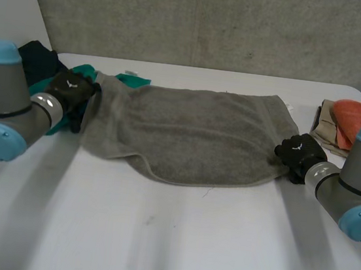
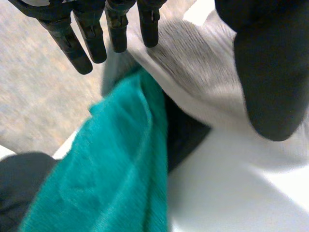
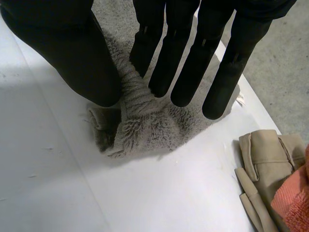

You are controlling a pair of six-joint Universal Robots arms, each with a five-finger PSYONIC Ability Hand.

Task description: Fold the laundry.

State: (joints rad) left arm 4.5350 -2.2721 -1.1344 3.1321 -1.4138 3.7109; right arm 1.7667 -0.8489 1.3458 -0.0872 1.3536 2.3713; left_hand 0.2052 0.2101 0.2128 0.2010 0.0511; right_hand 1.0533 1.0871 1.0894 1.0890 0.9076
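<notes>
The left arm hides part of the dark garment; the grey towel overlies some of the green cloth. The right arm blocks the near ends of the beige garment and orange cloth.

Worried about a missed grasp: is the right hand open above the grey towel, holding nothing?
No, the right hand pinches a bunched ridge of the grey towel between its thumb and fingers.

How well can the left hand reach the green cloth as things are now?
Probably yes, and easily. The green cloth lies close beside the left hand, and most of it is uncovered. Only one part goes under the end of the grey towel, where the hand is.
</notes>
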